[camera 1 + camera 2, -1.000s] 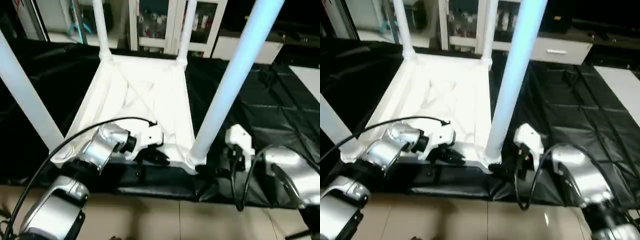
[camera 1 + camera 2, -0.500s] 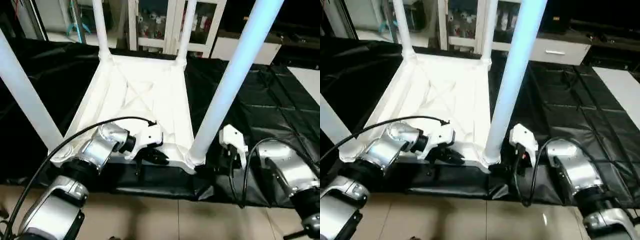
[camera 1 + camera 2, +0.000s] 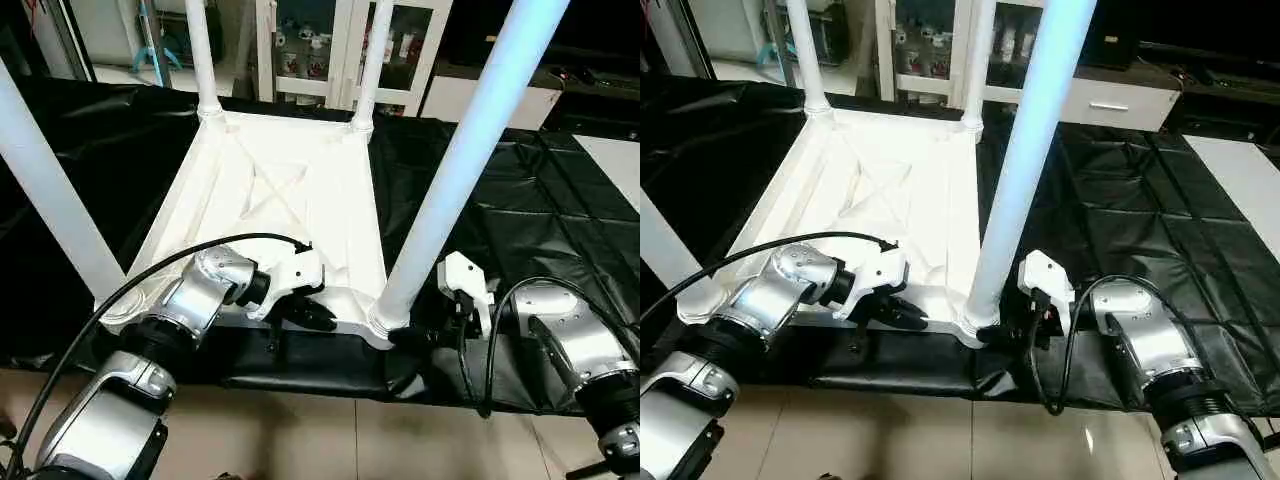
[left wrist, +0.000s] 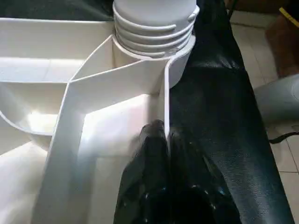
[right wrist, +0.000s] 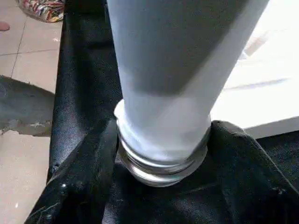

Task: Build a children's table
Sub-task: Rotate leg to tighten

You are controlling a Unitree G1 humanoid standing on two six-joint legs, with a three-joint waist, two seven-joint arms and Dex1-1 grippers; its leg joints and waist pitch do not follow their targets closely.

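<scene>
Tabletop [image 3: 290, 215] rim pinched by left gripper [image 4: 167, 136], seemingly.

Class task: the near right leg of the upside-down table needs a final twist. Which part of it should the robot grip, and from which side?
Grip the near right leg low, just above its threads at the corner socket. Come level from the outer right, where the right gripper is. The round upright tube suits fingers either side, and that side is off the tabletop, whose ribs crowd the inner side.

- Left arm reaches forward and inward, forearm bent; its left gripper [image 3: 305, 312] has both black fingers [image 4: 161, 154] pressed together.
- Right arm bends inward, its right gripper [image 3: 1015, 325] low.
</scene>
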